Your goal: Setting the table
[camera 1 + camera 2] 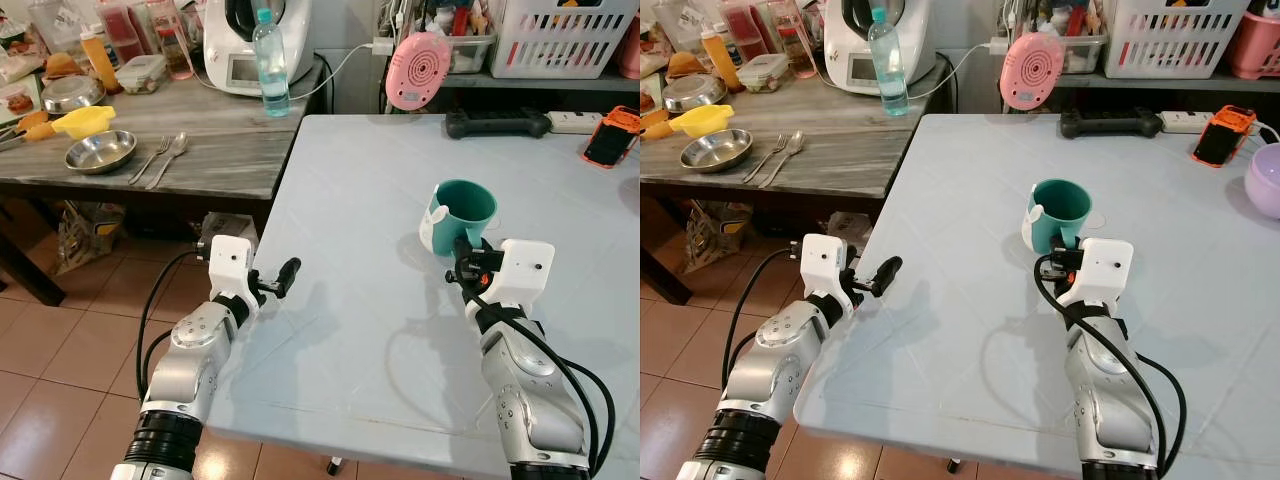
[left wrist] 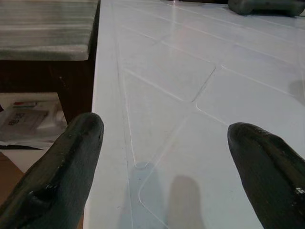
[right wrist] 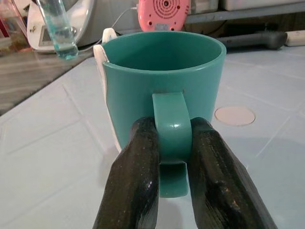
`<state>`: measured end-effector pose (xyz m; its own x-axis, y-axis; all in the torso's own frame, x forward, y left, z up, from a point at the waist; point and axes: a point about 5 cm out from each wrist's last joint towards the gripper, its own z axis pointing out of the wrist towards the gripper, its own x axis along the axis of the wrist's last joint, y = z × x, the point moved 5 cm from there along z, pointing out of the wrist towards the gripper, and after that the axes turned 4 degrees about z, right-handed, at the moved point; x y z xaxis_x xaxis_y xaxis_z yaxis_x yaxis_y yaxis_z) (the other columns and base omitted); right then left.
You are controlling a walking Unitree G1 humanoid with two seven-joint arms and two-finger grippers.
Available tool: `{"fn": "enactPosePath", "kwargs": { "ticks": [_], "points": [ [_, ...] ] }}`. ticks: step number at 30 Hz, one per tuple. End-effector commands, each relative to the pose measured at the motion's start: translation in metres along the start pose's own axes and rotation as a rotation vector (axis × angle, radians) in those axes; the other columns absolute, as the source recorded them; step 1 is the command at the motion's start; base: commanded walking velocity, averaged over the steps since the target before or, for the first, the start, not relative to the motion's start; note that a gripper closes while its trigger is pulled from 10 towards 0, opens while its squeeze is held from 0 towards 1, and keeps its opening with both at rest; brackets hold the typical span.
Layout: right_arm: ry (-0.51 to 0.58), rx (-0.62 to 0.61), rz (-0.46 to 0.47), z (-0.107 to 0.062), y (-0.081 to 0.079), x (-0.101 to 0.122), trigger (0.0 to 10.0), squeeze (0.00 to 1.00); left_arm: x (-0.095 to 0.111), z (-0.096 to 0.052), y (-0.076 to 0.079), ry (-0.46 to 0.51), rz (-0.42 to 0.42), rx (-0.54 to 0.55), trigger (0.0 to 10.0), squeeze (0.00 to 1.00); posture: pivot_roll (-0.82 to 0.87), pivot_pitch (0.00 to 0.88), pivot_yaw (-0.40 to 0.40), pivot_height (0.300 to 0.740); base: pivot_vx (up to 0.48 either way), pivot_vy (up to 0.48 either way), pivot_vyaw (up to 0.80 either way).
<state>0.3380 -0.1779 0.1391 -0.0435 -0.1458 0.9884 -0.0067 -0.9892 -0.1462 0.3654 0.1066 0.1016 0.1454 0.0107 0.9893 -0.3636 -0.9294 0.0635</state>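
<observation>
Right gripper (image 3: 172,148): jaws closed on the handle of the teal mug (image 1: 464,212), one black finger pressed against each side of the handle loop; the wrist view shows the contact plainly.
Teal mug: upright, held just above the pale blue surface (image 1: 380,330), toward the robot's right and just ahead of the right wrist; the base appears to be clear of the surface. A white part shows against the mug's outer wall on the robot's left side; what it is cannot be told.
Left gripper (image 1: 285,276): jaws wide apart, holding nothing, touching nothing. It hangs over the near left edge of the pale blue surface, well apart from the mug.
Left fingers (image 2: 62,162): spread to either side in the wrist view, with bare surface between them.
Wooden surface (image 1: 220,140): stands to the robot's left, beside the pale blue one. It carries a steel bowl (image 1: 100,152), a fork (image 1: 150,159) and a spoon (image 1: 169,158) lying side by side just right of the bowl, and a water bottle (image 1: 270,63) upright near the back.
Far edge of pale blue surface: a pink round device (image 1: 418,70) and a black bar-shaped object (image 1: 497,123).
Right side: an orange-cased phone (image 1: 610,136); a lilac bowl (image 1: 1265,180) at the edge of the right eye view.
</observation>
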Motion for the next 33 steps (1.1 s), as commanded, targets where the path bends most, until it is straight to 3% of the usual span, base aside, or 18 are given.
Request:
{"fn": "enactPosePath", "kwargs": {
  "ticks": [1, 19, 28, 33],
  "points": [
    [0.005, -0.006, 0.002, 0.0019, 0.0003, 0.0024, 10.0, 0.00, -0.0053, -0.0020, -0.0034, -0.021, 0.005, 0.011, 10.0, 0.00, -0.08, 0.016, 0.071, 0.740, -0.266, 0.000, 0.00],
    [0.008, -0.018, 0.000, 0.0023, 0.0029, 0.0040, 10.0, 0.00, -0.0083, -0.0021, -0.0030, -0.036, 0.013, 0.005, 10.0, 0.00, -0.09, 0.018, 0.076, 0.740, -0.263, 0.000, 0.00],
    [0.026, -0.035, -0.016, 0.0020, 0.0032, 0.0080, 10.0, 0.00, -0.0062, -0.0034, -0.0089, -0.015, 0.048, 0.006, 10.0, 0.00, -0.08, 0.021, 0.082, 0.740, 0.000, 0.000, 0.00],
    [0.021, -0.035, -0.019, 0.0014, 0.0028, 0.0067, 10.0, 0.00, -0.0057, -0.0033, -0.0125, -0.010, 0.033, 0.023, 10.0, 0.00, -0.09, 0.018, 0.080, 0.740, 0.000, 0.000, -0.71]
  ]
}}
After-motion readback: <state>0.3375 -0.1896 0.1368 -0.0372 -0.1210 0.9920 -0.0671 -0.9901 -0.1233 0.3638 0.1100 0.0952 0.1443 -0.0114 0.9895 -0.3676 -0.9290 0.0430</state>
